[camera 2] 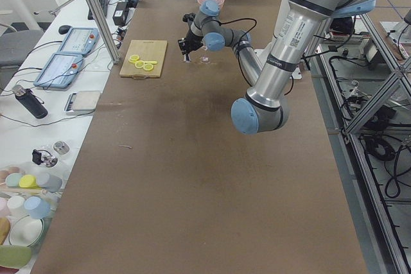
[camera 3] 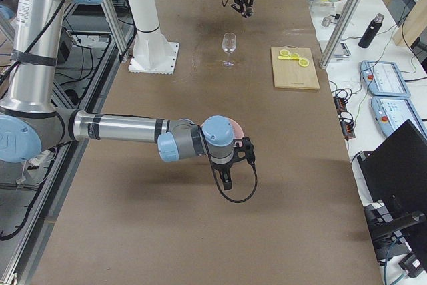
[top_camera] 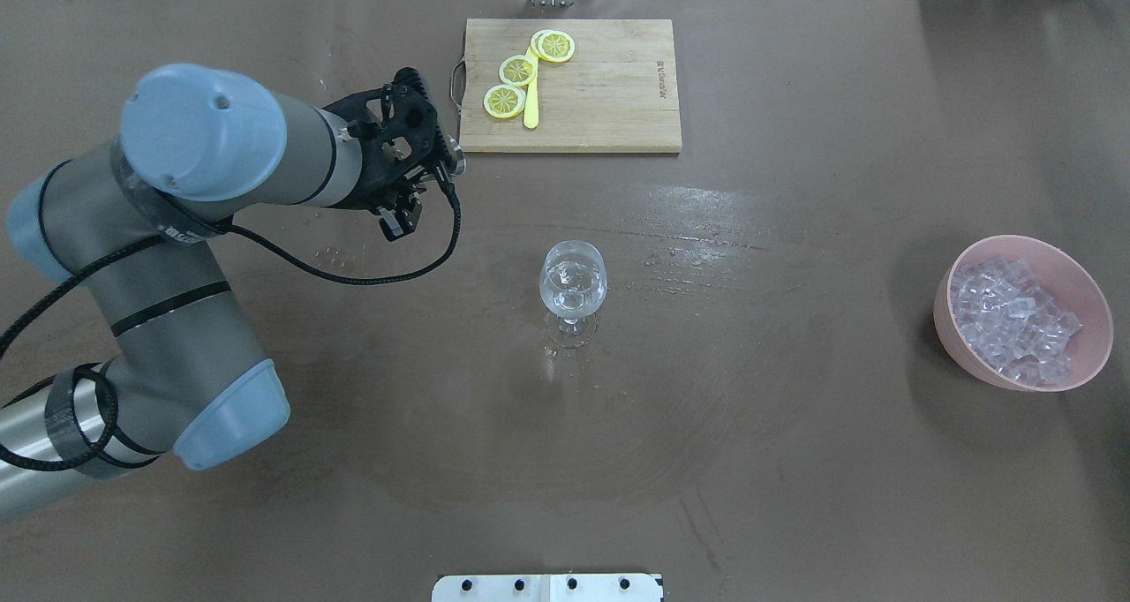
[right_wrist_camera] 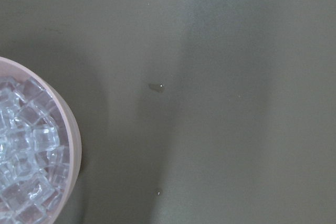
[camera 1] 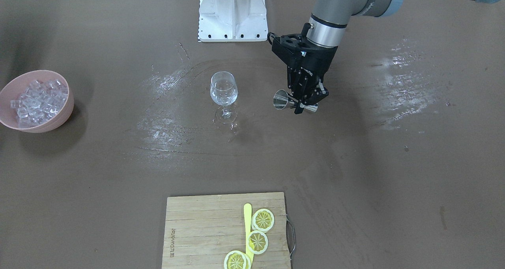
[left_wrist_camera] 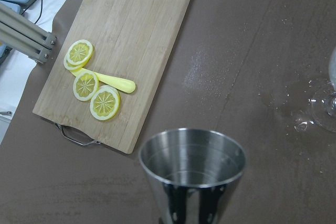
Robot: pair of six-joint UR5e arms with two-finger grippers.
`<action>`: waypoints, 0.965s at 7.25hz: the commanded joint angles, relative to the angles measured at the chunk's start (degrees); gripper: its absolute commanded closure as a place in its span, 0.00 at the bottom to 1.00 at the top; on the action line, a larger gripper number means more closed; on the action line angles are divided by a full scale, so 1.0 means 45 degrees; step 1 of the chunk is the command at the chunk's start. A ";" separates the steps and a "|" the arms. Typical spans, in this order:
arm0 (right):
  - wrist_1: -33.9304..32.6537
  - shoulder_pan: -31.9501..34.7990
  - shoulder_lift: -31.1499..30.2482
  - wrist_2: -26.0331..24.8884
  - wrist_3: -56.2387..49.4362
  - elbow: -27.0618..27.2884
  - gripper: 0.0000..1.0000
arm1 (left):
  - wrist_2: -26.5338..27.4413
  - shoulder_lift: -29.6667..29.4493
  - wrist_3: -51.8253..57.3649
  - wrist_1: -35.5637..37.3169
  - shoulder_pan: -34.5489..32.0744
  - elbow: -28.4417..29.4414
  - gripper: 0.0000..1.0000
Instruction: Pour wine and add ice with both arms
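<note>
- We log the left tool (camera 1: 302, 103) clamped on a steel jigger (camera 1: 281, 99), tipped sideways near the wine glass (camera 1: 223, 88), not touching it.
- Right tool (camera 3: 227, 178): we cannot tell its opening.
- Ice (camera 1: 37, 99) fills the pink bowl (camera 1: 63, 116).

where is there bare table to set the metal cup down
Wide bare stretch between the glass and the pink bowl; also between the glass and the cutting board. Crowded only where lemon slices cover the board's end.
</note>
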 commanded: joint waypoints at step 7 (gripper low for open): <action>0.0000 0.0001 -0.0016 0.0000 0.0005 0.0086 0.00 | 0.1317 0.4095 -0.5376 -1.3720 -0.0170 0.3949 1.00</action>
